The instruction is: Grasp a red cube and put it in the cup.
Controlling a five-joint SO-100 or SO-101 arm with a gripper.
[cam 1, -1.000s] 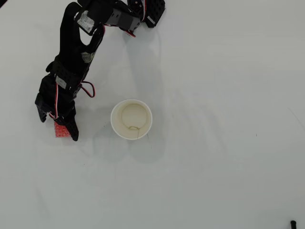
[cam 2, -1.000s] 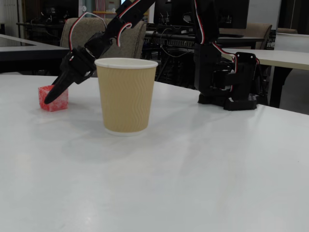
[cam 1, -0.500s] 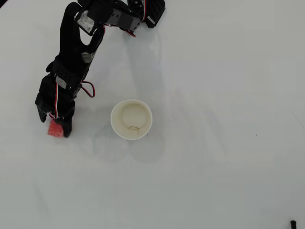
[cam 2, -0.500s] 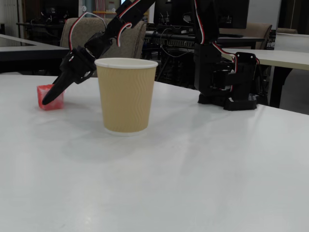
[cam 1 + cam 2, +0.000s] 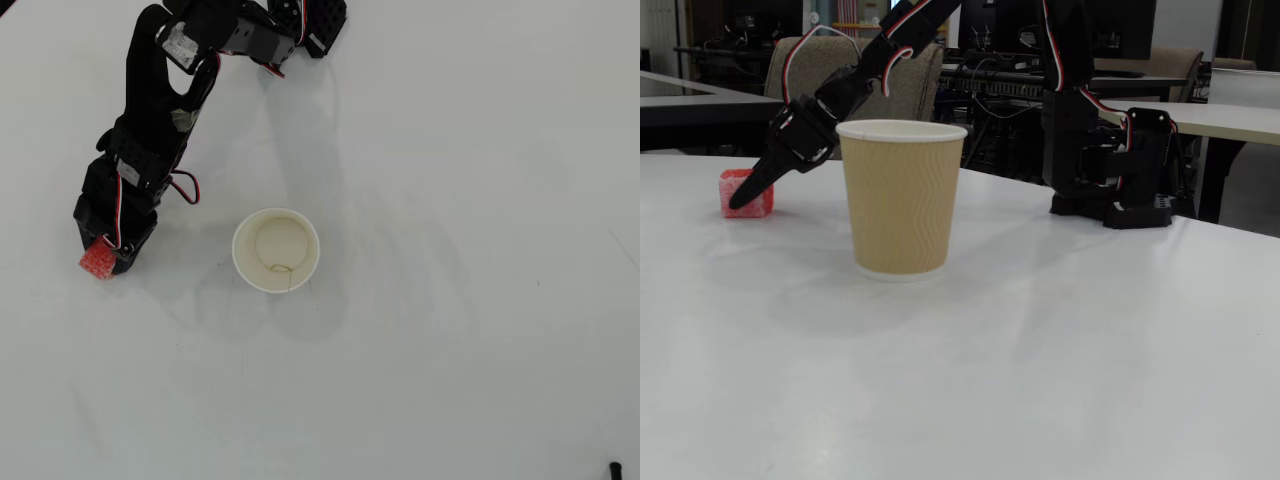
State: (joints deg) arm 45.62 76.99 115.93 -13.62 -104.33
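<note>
The red cube [image 5: 94,260] [image 5: 750,190] is at the left of both views, well left of the cup. My gripper [image 5: 108,262] [image 5: 737,205] is shut on it; the cube pokes out to the left of the fingertips in the overhead view. Whether the cube rests on the table or hangs just above it I cannot tell. The cup [image 5: 276,250] [image 5: 902,198] stands upright in the middle of the table, white-rimmed with a cream inside from above and tan-walled from the side. Nothing but a thin mark shows inside it.
The arm's black base [image 5: 312,22] [image 5: 1118,170] stands at the table's far edge. A small black object [image 5: 615,468] lies at the overhead view's bottom right corner. Chairs and desks [image 5: 830,60] stand behind the white table [image 5: 450,300].
The jaws have closed from open on either side of the cube. The cube has shifted left and slightly away from the fixed camera. The cup has not moved.
</note>
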